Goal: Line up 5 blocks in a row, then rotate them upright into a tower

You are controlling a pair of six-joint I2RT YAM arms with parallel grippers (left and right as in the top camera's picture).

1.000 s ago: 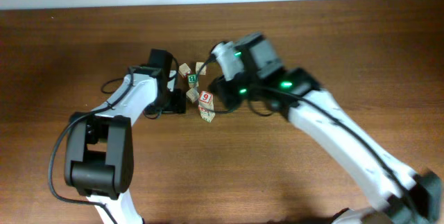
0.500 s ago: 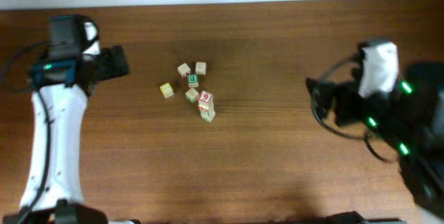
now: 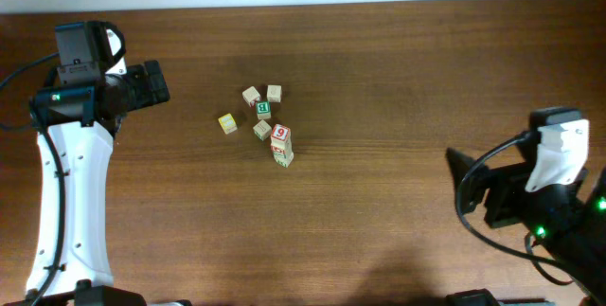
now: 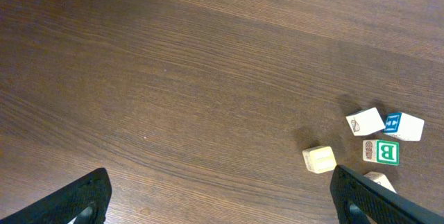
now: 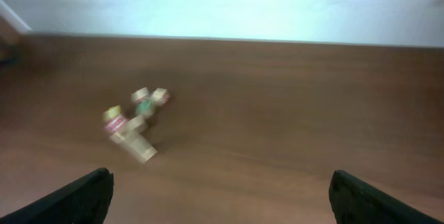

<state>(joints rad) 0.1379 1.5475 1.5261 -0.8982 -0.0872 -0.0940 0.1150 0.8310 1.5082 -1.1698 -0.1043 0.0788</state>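
overhead looks straight down; both wrist views, from opposite ends, share the blocks (image 3: 280,134).

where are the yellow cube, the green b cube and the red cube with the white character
yellow cube (image 3: 227,123), overhead view, middle of its yellow top face
green B cube (image 3: 263,108), overhead view, on its green top face
red cube (image 3: 280,135), overhead view, on its red top face

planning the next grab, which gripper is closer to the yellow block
Left. The left gripper hangs a short way to the left of the yellow block; the right gripper is far to its right, beyond the other blocks.
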